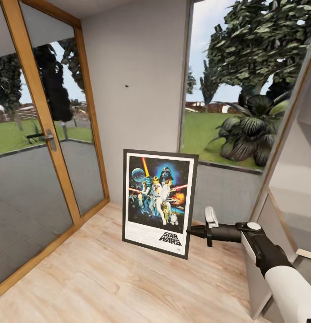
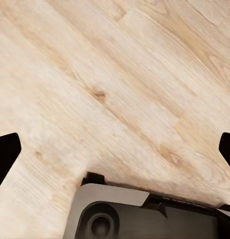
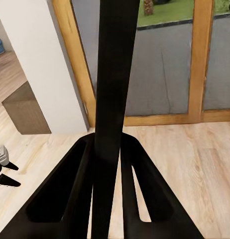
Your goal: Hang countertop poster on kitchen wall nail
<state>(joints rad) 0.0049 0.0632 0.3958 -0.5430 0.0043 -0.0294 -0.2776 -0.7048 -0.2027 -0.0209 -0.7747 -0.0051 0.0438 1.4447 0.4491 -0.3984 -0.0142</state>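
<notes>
So the right gripper (image 1: 191, 232) is reaching out from the lower right of the head view and holding the poster (image 1: 159, 202) by its right edge, low down near the "STAR WARS" lettering. The poster is hanging in the air above the wooden floor (image 1: 97, 278), facing the camera, tilted a bit so its bottom edge is sloping down to the right. In the right wrist view the poster's black frame edge (image 3: 114, 74) is running straight up between the two fingers (image 3: 70, 189), and the jaws are clenched on it from both sides.

Behind the poster, the grey wall (image 1: 137, 80) is showing a tiny dark nail (image 1: 127, 85), well above the poster's top edge and nearly in line with its left edge. To the left of that wall a glass door with a wooden frame (image 1: 38, 112) and a metal handle (image 1: 50, 137) is looking out on grass and trees. To the right, a big window (image 1: 231, 89) is showing a leafy bush outside.

The left gripper (image 2: 115, 149) is pointing down at the floor planks; its two dark fingertips (image 2: 5, 154) are sitting at opposite edges of the left wrist view with nothing between them, so those jaws are released wide. Part of the robot's grey base (image 2: 145, 216) is peeking in there too.
</notes>
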